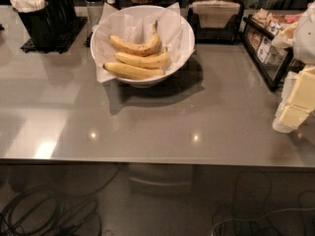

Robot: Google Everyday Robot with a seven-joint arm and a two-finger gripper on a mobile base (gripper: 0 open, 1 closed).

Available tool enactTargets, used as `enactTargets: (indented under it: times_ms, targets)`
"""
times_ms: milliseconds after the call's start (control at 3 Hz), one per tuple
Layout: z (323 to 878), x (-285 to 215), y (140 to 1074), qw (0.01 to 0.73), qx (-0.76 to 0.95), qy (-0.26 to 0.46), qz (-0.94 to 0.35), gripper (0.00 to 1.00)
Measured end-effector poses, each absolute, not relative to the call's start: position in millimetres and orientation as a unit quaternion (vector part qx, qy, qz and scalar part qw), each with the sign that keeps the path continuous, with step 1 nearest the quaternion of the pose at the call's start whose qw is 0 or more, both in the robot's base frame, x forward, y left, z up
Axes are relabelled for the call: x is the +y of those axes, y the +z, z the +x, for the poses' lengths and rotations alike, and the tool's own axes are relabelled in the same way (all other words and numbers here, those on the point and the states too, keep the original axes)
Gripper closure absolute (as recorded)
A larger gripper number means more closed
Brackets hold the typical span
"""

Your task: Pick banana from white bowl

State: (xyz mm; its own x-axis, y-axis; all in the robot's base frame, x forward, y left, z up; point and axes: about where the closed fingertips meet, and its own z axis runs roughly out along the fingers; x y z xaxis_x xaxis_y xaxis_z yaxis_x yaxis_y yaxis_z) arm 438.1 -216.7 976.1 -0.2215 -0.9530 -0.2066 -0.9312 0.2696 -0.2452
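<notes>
Pincer (297, 104) at right edge of frame; grip state cannot tell. Bananas (138, 58) in white bowl (147, 80), upper centre, well left of pincer. Long axes run left-right.

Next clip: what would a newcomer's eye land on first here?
The white bowl, lined with crinkled paper and holding three yellow bananas, sits at the back centre of the grey counter. The gripper hangs at the right edge, well apart from the bowl. A black cutlery holder stands back left.
</notes>
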Motion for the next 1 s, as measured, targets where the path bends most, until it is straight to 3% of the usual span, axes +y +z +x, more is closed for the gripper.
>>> enactTargets:
  times_ms: [333, 1000]
  targets:
    - [438.2, -216.6, 976.1, 0.159, 0.781, -0.034, -0.603, 0.0]
    - [508.7, -112.3, 1001.2, 0.226, 0.708, 0.031, -0.668, 0.0]
